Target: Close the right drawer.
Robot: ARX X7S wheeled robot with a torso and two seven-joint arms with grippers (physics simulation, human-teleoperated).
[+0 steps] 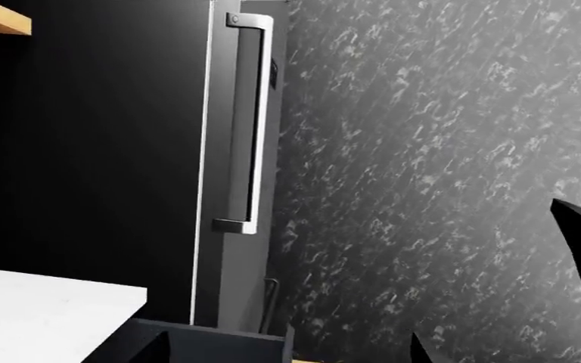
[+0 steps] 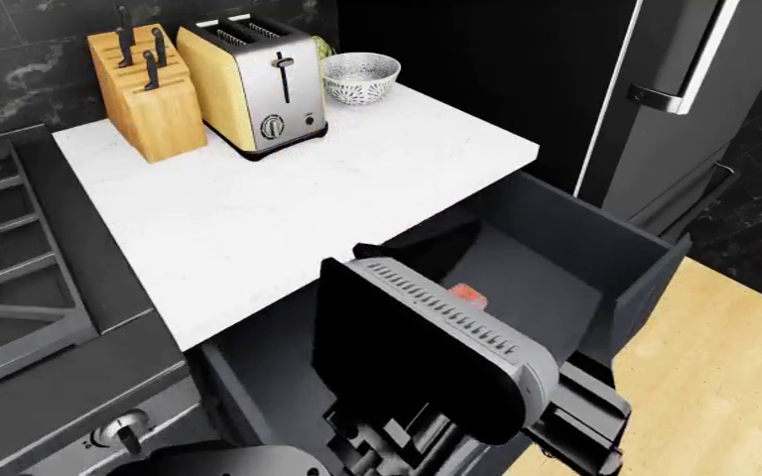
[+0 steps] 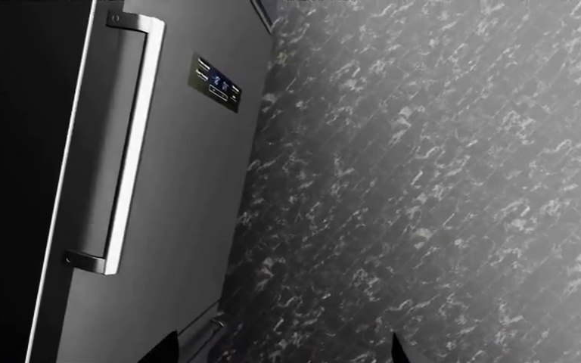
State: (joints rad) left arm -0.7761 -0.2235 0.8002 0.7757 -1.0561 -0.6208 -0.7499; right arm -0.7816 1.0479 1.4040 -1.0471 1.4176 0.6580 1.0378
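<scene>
The right drawer [image 2: 595, 214] stands pulled far out from under the white counter, and its dark inside shows. A bulky black and grey arm segment [image 2: 435, 347] hangs over the drawer's near half and hides part of it. In the left wrist view a corner of the drawer [image 1: 220, 344] lies low between the fingertips of my left gripper [image 1: 288, 354], which is open and holds nothing. My right gripper [image 3: 281, 349] is open too, with only the fridge and the marble wall beyond it. Neither gripper's jaws show in the head view.
The white counter [image 2: 354, 188] carries a knife block [image 2: 150, 94], a toaster [image 2: 255, 84] and a bowl [image 2: 360, 76]. A stove [image 2: 11, 268] sits to the left. The fridge, with a long steel handle [image 2: 698, 59], stands past the drawer, and wood floor [image 2: 738, 367] lies to the right.
</scene>
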